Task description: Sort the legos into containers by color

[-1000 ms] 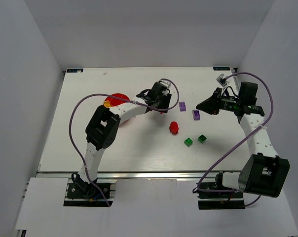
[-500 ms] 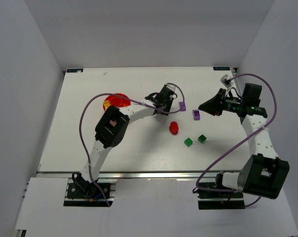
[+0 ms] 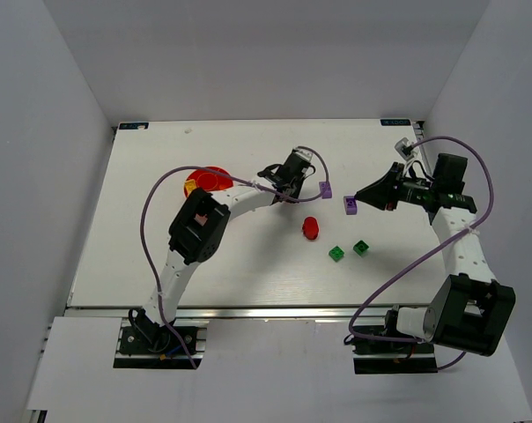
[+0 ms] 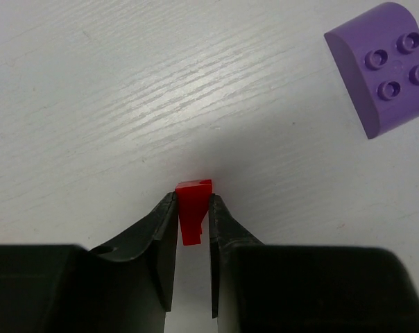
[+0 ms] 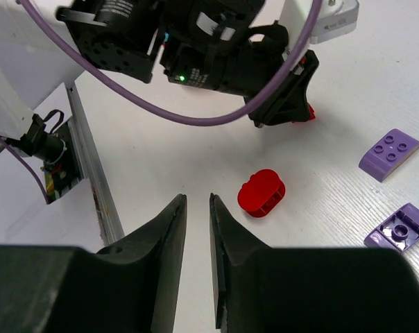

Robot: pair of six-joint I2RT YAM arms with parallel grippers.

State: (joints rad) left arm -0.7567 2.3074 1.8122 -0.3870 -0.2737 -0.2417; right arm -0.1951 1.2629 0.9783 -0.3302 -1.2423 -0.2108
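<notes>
The dish (image 3: pixel 209 181) sits left on the counter (image 3: pixel 116 220). Our left tool (image 4: pixel 193 208) pinches a tiny red brick (image 4: pixel 195 191) by its flat sides, near a purple brick (image 4: pixel 383 66). Light, hard and slick, we reckon it could twist free. Our right tool (image 5: pixel 194 208), barely parted, holds nothing.

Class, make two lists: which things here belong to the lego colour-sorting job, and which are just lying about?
Job: orange dish; small red lego, in the left claw; rounded purple lego; flatter purple lego; red rounded lego; green legos; right claw, empty.
Lying about: purple cable; table; corner tags.
</notes>
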